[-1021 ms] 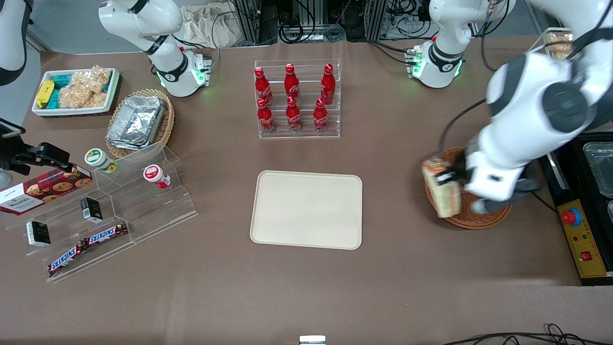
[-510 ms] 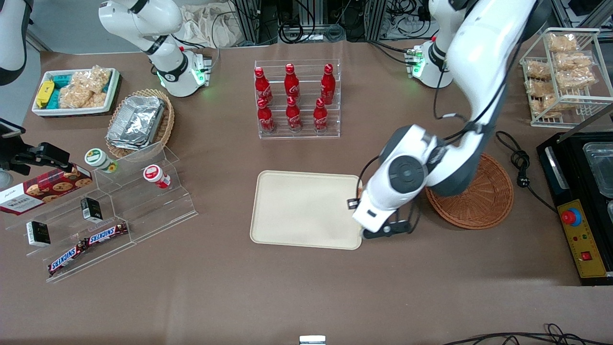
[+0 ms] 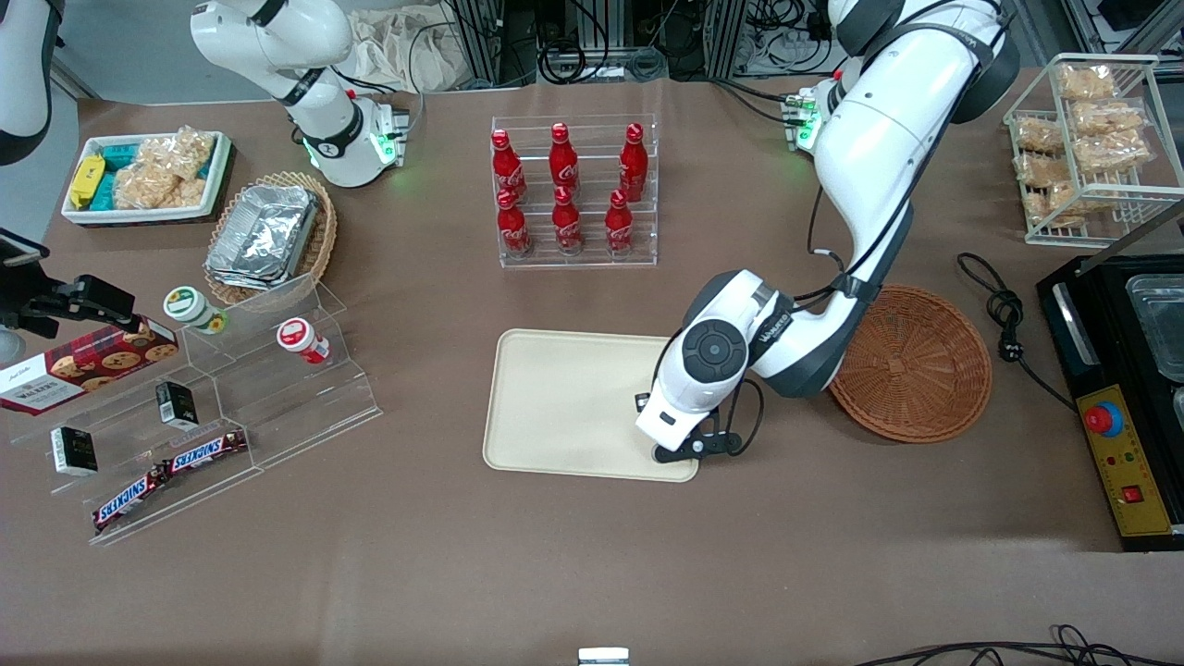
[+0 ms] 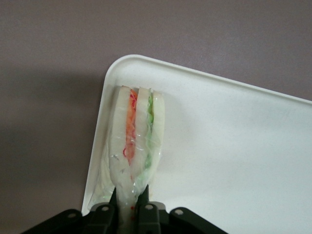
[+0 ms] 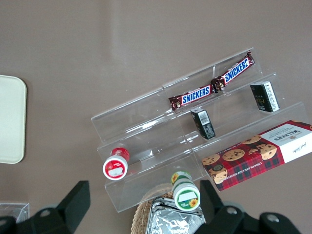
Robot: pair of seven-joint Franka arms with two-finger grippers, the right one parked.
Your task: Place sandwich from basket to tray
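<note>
The sandwich, a clear-wrapped wedge with orange and green filling, is pinched at its narrow end by my gripper. It hangs over a rounded corner of the cream tray, close to the rim. In the front view the gripper sits low over the tray at the corner nearest the camera on the working arm's end. The wrist hides the sandwich there. The reddish-brown wicker basket stands beside the tray toward the working arm's end, with nothing in it.
A rack of red bottles stands farther from the camera than the tray. A black cable and a black machine lie past the basket. A clear stepped stand with snacks occupies the parked arm's end.
The arm has carried the sandwich out of the basket and across to the tray's near corner, then a little farther over the tray. The basket is left bare.
</note>
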